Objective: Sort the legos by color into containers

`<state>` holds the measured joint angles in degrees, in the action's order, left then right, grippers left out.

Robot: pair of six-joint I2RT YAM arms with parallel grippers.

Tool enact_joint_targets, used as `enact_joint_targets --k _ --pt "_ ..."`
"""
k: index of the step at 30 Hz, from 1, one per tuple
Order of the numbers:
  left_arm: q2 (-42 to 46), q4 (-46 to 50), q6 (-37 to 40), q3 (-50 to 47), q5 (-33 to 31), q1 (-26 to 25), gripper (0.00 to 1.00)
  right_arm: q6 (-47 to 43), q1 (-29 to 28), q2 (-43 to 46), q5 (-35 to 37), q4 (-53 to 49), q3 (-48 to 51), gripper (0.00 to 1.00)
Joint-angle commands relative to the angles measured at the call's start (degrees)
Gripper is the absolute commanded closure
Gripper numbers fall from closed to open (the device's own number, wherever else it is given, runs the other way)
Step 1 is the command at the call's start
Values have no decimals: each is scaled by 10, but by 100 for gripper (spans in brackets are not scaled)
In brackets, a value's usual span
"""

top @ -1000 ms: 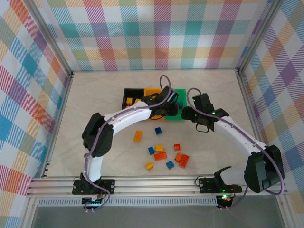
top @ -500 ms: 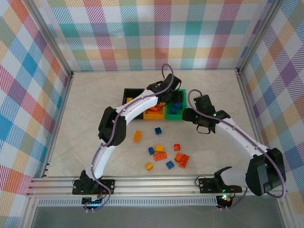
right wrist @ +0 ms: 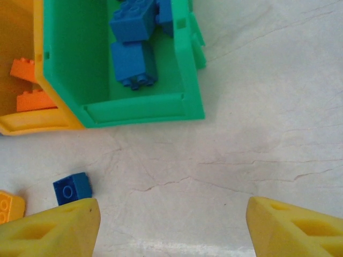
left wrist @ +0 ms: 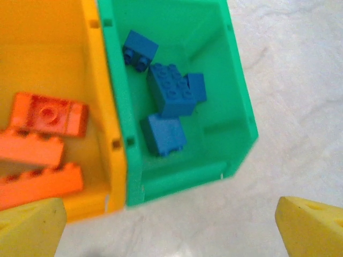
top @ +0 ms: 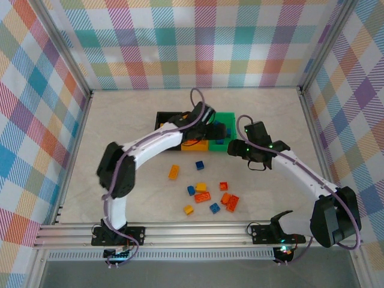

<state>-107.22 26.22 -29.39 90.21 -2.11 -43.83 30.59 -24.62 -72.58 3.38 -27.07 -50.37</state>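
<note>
The containers stand in a row: black [top: 162, 115], orange-yellow [top: 193, 144] and green [top: 226, 118]. My left gripper [top: 210, 128] hovers over the green bin's near end, open with nothing between its fingers [left wrist: 32, 227]. Several blue legos [left wrist: 170, 91] lie in the green bin [left wrist: 236, 101], and orange-red legos [left wrist: 49, 113] lie in the orange-yellow bin [left wrist: 99, 80]. My right gripper [top: 236, 147] hangs open and empty just in front of the green bin's [right wrist: 144, 110] right corner, above bare table [right wrist: 172, 206]. A blue lego [right wrist: 72, 187] lies by its left finger.
Loose legos are scattered on the table in front of the bins: an orange-yellow one [top: 174, 172], a blue one [top: 199, 165], and a cluster of blue, yellow and orange-red ones [top: 210, 197]. Metal frame rails and checkered walls enclose the table.
My left gripper has opened wide over the green bin and drawn back slightly; its elbow has swung left. The right arm has barely moved.
</note>
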Motion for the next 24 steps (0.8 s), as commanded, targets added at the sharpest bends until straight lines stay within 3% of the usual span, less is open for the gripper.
enact_joint_targets --k 1,7,10,13,17,24 --pt "97 -53 -22 -101 -2 -6 0 -17 -24 -7 -34 6 13 27" --pt "246 -54 -48 -290 -50 -1 0 -21 -81 -30 -37 9 23 28" --pt "276 -31 -56 -347 -54 21 0 -15 -98 -40 -29 13 25 28" --pt "270 -24 -39 -379 -24 49 0 -8 -101 -45 -28 21 27 28" --pt "220 -6 5 -374 -4 48 0 -5 -102 -46 -24 22 24 28" --pt "143 24 36 -360 -61 39 7 -5 -102 -42 -14 16 23 28"
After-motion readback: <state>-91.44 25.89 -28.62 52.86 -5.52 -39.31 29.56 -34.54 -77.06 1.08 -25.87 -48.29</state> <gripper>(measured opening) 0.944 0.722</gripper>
